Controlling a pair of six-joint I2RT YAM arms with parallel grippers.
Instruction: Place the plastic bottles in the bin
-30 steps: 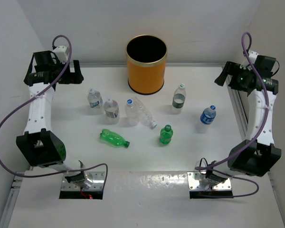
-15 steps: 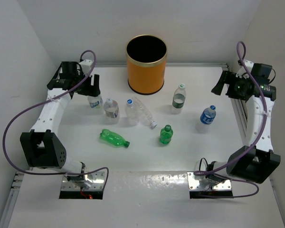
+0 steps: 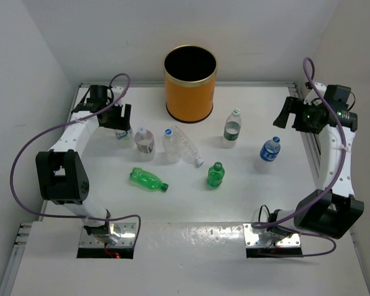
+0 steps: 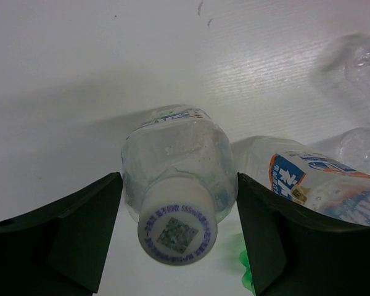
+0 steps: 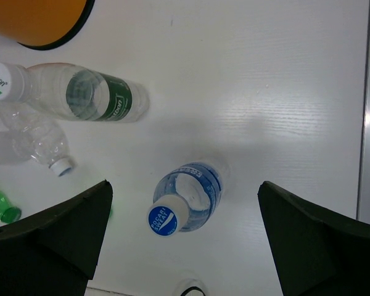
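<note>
My left gripper (image 3: 118, 121) is closing around an upright clear plastic bottle (image 4: 176, 157) with a white cap; both fingers are at its sides at back left. Beside it stands a clear bottle (image 3: 144, 141) with an orange and blue label. Right of these are an upright blue-capped bottle (image 3: 169, 143) and a clear one lying down (image 3: 187, 149). A green-labelled bottle (image 3: 232, 128), a lying green bottle (image 3: 148, 179) and an upright green bottle (image 3: 216, 175) are spread around. My right gripper (image 5: 185, 185) hangs open, high above a blue-labelled bottle (image 3: 269, 150). The orange bin (image 3: 190, 92) stands at back centre.
White walls close in the table on the left, back and right. A metal rail (image 3: 311, 148) runs along the right edge beside the right arm. The arm bases and their mounting plates (image 3: 108, 237) sit at the near edge.
My left arm has swung right and down onto the back-left clear bottle, and its jaws have begun to close from wide open around it. The right arm has shifted slightly left over the blue-labelled bottle.
</note>
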